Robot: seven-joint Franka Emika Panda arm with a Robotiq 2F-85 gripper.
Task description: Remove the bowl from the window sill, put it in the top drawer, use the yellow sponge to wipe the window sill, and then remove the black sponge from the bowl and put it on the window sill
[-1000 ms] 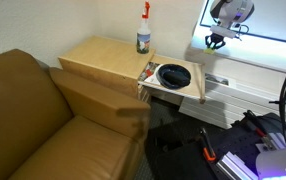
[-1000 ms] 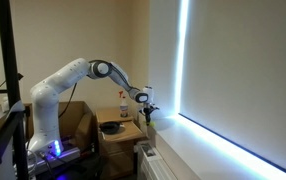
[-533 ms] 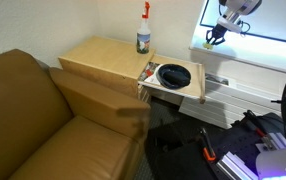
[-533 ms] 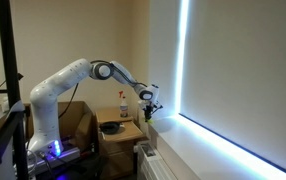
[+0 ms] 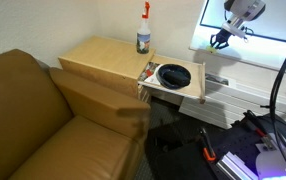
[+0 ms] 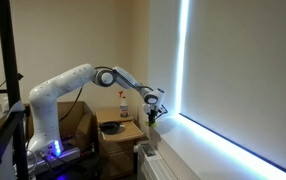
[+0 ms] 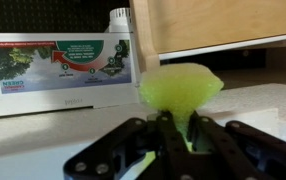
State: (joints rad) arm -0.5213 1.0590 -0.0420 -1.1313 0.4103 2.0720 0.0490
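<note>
Wrist view: the yellow sponge (image 7: pixel 180 88) is seen pinched between the dark fingers (image 7: pixel 211 135) of the gripper (image 7: pixel 179 128), which are closed tightly on its lower part, so that the sponge is squeezed narrow at the grip and bulges wide beyond it. Behind the sponge a white surface (image 7: pixel 63 62) with a printed green label is shown, and beside it the light wooden cabinet (image 7: pixel 223 25). A pale speckled surface (image 7: pixel 268 105) is spread under the sponge; whether the sponge is touching it cannot be told.

In an exterior view the gripper (image 5: pixel 220 41) is held low over the bright white window sill (image 5: pixel 258 58), pointed down at it, near the end of the sill closest to the cabinet (image 5: pixel 98 58). The top drawer (image 5: pixel 188 93) is pulled out from the cabinet, and the bowl (image 5: pixel 173 75) is set inside it; what lies in the bowl cannot be made out. A spray bottle (image 5: pixel 143 30) is stood upright on the cabinet top, and a brown sofa (image 5: pixel 43 110) is placed beside the cabinet.

In an exterior view the white arm (image 6: pixel 73 85) is stretched from its base toward the window, with the gripper (image 6: pixel 155 113) at the far end of the sill (image 6: pixel 218 150).
</note>
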